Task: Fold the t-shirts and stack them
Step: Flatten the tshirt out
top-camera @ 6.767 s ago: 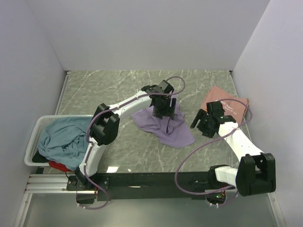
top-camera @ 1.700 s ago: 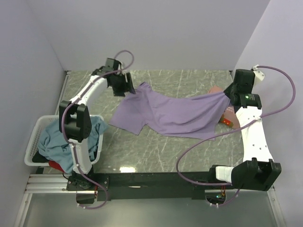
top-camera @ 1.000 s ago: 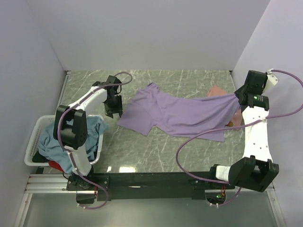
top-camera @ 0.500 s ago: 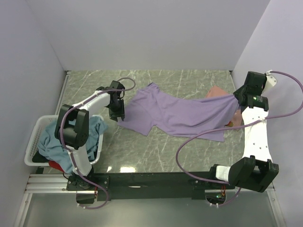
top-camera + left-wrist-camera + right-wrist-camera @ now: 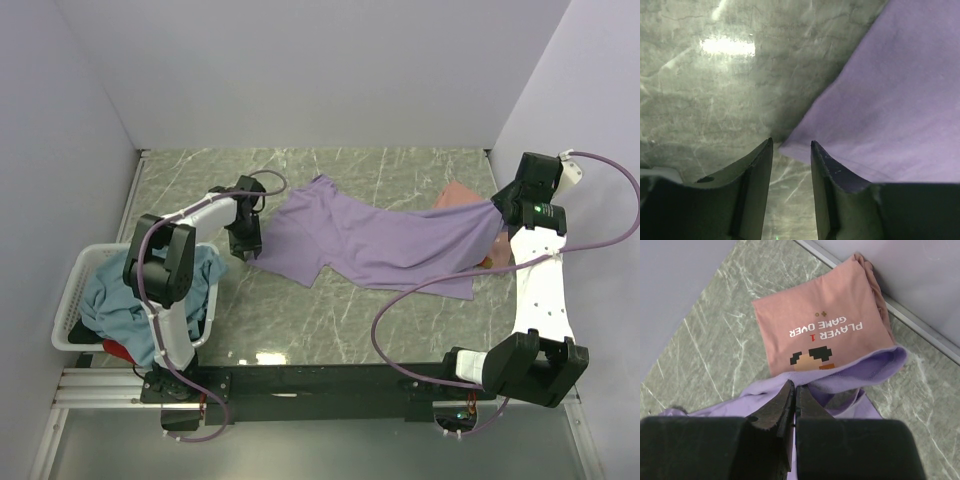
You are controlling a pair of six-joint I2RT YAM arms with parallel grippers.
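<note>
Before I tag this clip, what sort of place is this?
Probably a robotics lab cell: blank walls enclose the marble-look table, a left arm and right arm mount at its edge, a lavender t-shirt between them.

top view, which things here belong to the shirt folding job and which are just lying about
Job: purple shirt, pink shirt, blue shirt, red shirt.
Just there: white basket.
</note>
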